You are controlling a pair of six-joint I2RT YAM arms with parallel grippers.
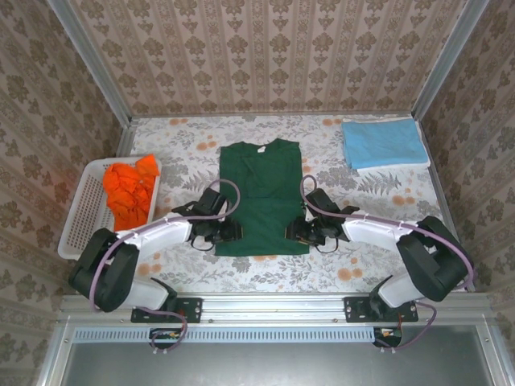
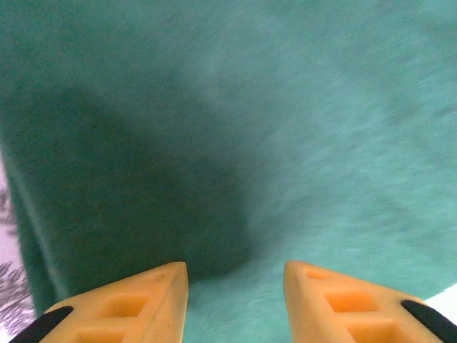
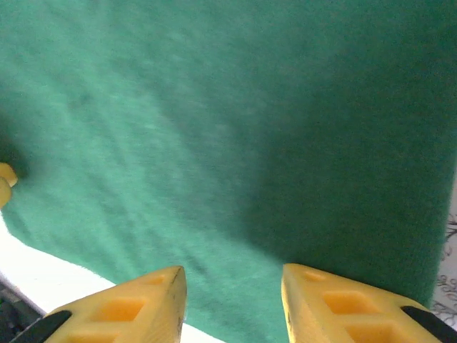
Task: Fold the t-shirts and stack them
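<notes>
Evidently the arms are setting up the lengthwise fold of the green shirt, which is lying flat in the middle of the table with its collar pointing away from the arm bases. The left gripper is hovering at the near left corner of the hem and the right gripper at the near right corner. Each is standing partly open, its yellow fingers apart with bare green cloth showing through the gap, so neither seems to be pinching anything.

To do this well, I judge that both should be biting the hem at the same level and catching every layer, not just the top one. Then they should be lifting together and carrying the hem toward the collar, keeping even with each other so the fold comes out square. Laying the cloth down before letting go should be keeping the edge from curling back.

The shirt is looking smooth and dark, a tall rectangle with its sides apparently tucked in. A blue shirt is sitting folded at the far right corner, and orange shirts are lying crumpled in the basket on the left.
</notes>
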